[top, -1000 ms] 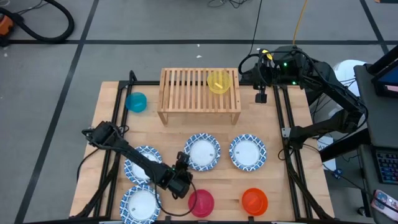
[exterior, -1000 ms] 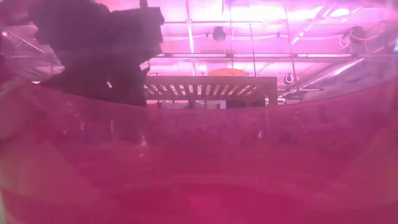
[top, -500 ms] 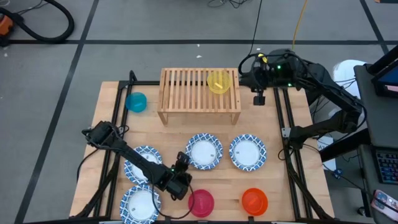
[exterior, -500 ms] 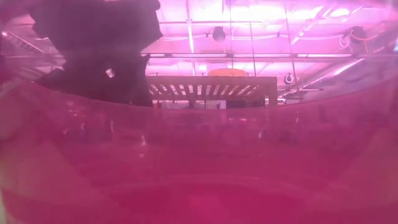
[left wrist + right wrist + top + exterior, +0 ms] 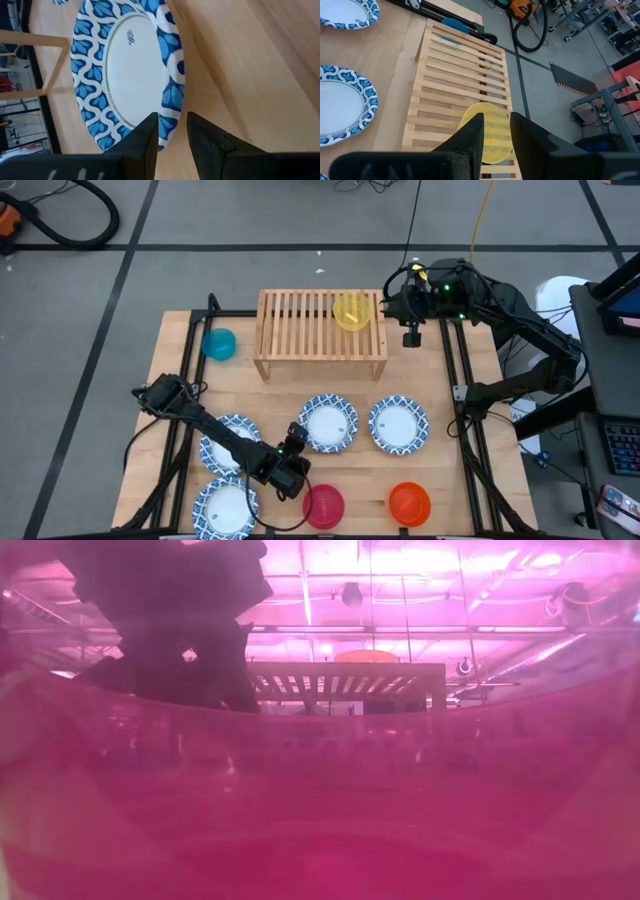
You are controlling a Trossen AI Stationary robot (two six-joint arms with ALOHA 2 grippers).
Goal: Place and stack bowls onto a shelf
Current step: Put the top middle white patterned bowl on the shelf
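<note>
The left gripper (image 5: 296, 452) is seen low over the tabletop (image 5: 450, 490), its fingers (image 5: 142, 140) parted by a narrow gap and grasping nothing; the blue-patterned rim of the middle dish (image 5: 125, 70) lies just ahead of the tips, apart from them. The left arm is stretched flat across the farther of the two left dishes (image 5: 228, 442), (image 5: 226, 505), with the red bowl (image 5: 323, 505) just beside the wrist and the orange bowl (image 5: 409, 501) further along the near edge. A fourth dish (image 5: 398, 424) lies beside the middle one.

The right gripper (image 5: 410, 330) is held above the table just off the shelf's (image 5: 300, 330) end, fingers slightly apart and empty. The yellow bowl (image 5: 487, 132) rests on the slatted wooden top near that end; the remaining slats are bare. The teal bowl (image 5: 218, 343) stands beside the shelf's opposite end. The low view is filled by a translucent red wall.
</note>
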